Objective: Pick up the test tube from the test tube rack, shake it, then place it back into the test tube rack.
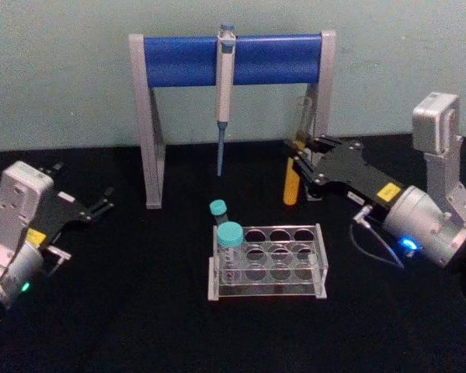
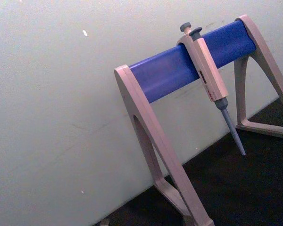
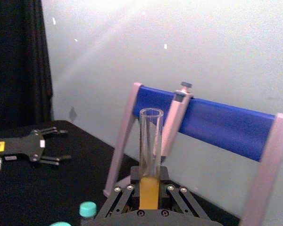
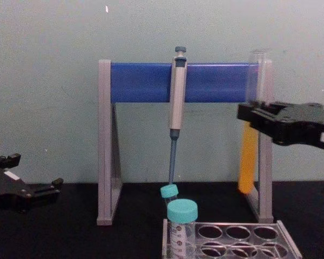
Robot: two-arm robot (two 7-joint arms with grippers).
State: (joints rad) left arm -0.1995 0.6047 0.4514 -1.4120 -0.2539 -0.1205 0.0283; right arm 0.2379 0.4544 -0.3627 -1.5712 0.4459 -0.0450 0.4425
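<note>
My right gripper (image 1: 299, 161) is shut on the test tube (image 1: 293, 189), a clear capless tube with orange-yellow liquid in its lower half. It holds the tube upright in the air, behind and to the right of the test tube rack (image 1: 293, 242). In the chest view the test tube (image 4: 248, 156) hangs from the right gripper (image 4: 249, 116) well above the rack (image 4: 227, 223), in front of the stand's right leg. The right wrist view has the tube (image 3: 151, 141) standing between the fingers (image 3: 127, 197). My left gripper (image 1: 101, 203) rests open at the table's left.
Two teal-capped tubes (image 1: 230, 235) stand in the rack's left column. A blue-and-grey pipette stand (image 1: 233, 61) with a hanging pipette (image 1: 225, 85) spans the back of the black table. The stand's right leg (image 1: 320, 116) is close beside the held tube.
</note>
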